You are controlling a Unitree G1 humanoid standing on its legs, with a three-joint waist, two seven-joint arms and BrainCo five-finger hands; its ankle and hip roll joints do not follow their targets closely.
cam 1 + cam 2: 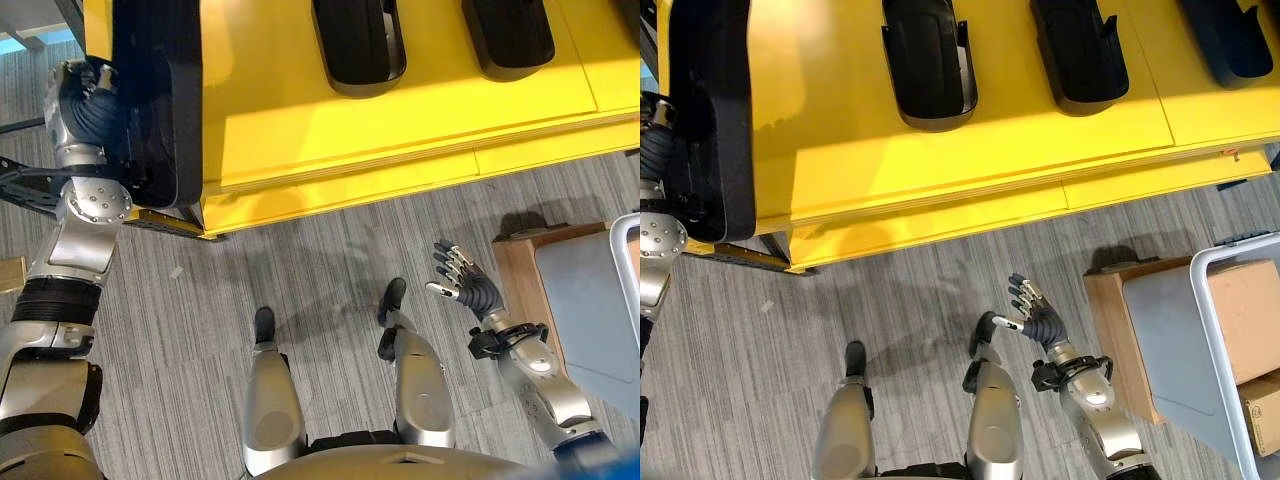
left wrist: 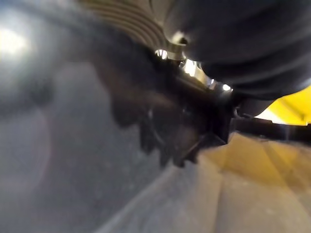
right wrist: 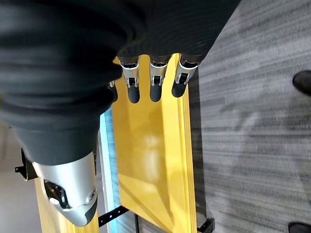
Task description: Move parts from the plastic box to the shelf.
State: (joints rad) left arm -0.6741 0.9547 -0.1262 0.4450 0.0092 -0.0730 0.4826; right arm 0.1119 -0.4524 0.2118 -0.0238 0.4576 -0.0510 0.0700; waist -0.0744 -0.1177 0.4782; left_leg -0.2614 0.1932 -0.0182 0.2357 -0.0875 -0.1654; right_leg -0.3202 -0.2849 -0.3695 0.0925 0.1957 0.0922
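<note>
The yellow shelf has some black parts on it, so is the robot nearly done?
Partly. Black parts already lie on the yellow shelf. The left hand is at another black part by the shelf's edge; its fingers are hidden. The right hand hangs open, holding nothing. The plastic box sits to the right; parts left inside can't be seen.

An industrial workshop or factory floor: a long yellow shelf [image 1: 400,130] runs across the far side carrying moulded black parts [image 1: 927,62] in a row, grey carpet tiles [image 1: 330,270] cover the floor, and a grey plastic box [image 1: 1200,350] stands on a wooden stand [image 1: 1115,330] at the near right
</note>
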